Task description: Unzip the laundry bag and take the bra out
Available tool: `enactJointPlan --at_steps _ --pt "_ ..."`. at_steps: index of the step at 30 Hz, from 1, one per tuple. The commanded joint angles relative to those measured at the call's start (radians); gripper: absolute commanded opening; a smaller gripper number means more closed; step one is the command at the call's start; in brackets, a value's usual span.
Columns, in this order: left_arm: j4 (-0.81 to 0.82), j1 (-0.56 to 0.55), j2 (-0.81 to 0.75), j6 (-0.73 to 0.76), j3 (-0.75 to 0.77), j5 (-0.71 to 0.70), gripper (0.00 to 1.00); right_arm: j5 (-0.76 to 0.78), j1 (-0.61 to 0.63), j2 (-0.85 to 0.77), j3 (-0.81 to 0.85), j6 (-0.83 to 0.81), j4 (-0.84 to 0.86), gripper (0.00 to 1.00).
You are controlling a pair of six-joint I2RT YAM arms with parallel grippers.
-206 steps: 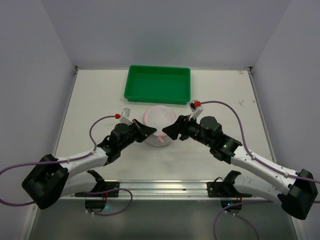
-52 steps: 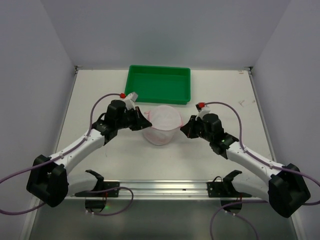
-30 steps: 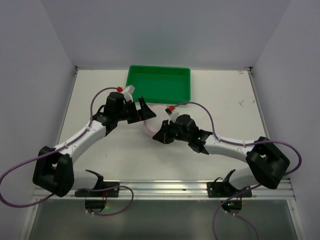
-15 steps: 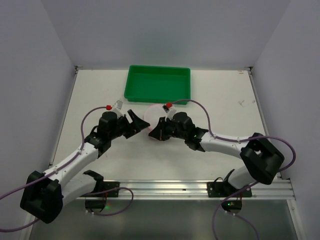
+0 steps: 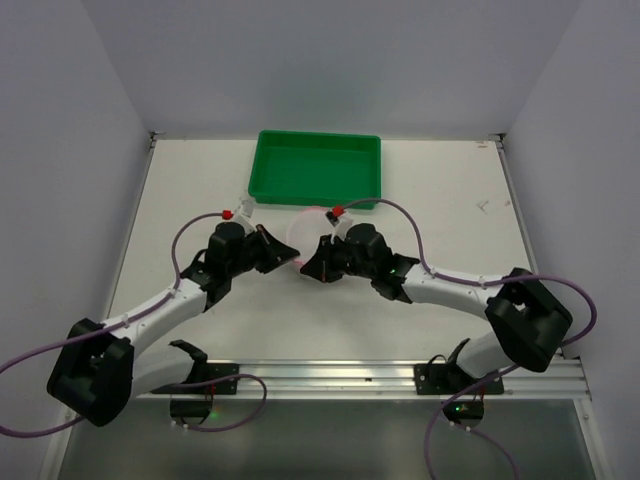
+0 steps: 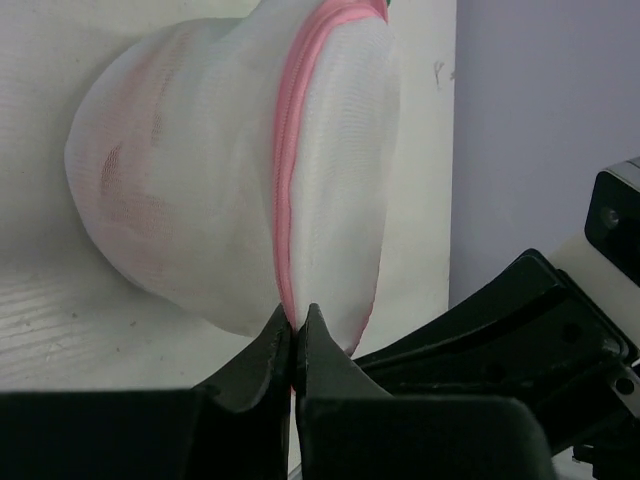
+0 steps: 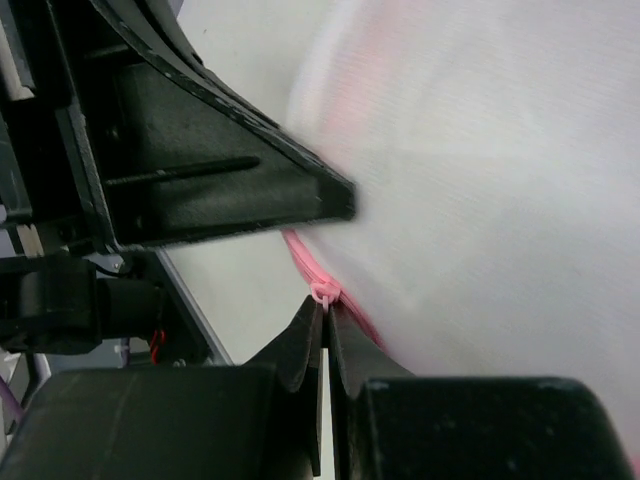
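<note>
The laundry bag (image 5: 306,232), a round white mesh pouch with pink zipper trim, stands on edge between both grippers. My left gripper (image 5: 287,254) is shut on the pink trim (image 6: 283,200) at the bag's near rim, pinching it at its tips (image 6: 294,326). My right gripper (image 5: 304,268) comes in from the right and is shut on the small pink zipper pull (image 7: 325,292). The left gripper's black finger (image 7: 230,170) crosses the right wrist view just above that pull. The bra is hidden; only a faint pink tint (image 6: 130,170) shows through the mesh.
A green rectangular tray (image 5: 316,168) lies just behind the bag at the table's far side. The two arms meet close together at the bag, with the right gripper's body (image 6: 520,330) right beside my left fingers. White walls bound the table left and right.
The left gripper, open half a second ago, has moved in to the bag's rim and shut on the pink trim. The right gripper stays shut and has barely moved.
</note>
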Motion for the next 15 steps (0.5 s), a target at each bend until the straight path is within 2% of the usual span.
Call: enactJointPlan --at_steps 1,3,4,7,8,10,15 --pt "-0.047 0.063 -0.065 0.077 -0.004 0.005 0.00 0.000 -0.072 -0.098 -0.027 -0.088 -0.101 0.00" --pt "-0.070 0.104 -0.082 0.109 0.007 0.075 0.00 -0.042 -0.181 -0.136 -0.068 -0.097 -0.187 0.00" --pt "-0.087 0.109 -0.081 0.150 0.019 0.101 0.00 -0.050 -0.266 -0.153 -0.090 -0.094 -0.198 0.00" --pt "-0.171 0.112 -0.038 0.252 0.088 0.225 0.00 -0.048 -0.388 -0.228 -0.166 -0.109 -0.207 0.00" --pt "-0.174 0.112 -0.023 0.275 0.100 0.306 0.00 -0.041 -0.403 -0.243 -0.169 -0.122 -0.217 0.00" --pt "-0.252 0.112 -0.001 0.344 0.135 0.351 0.00 0.002 -0.425 -0.271 -0.151 -0.145 -0.260 0.00" --pt "-0.399 0.112 0.010 0.514 0.182 0.360 0.00 0.027 -0.427 -0.259 -0.068 -0.183 -0.295 0.00"
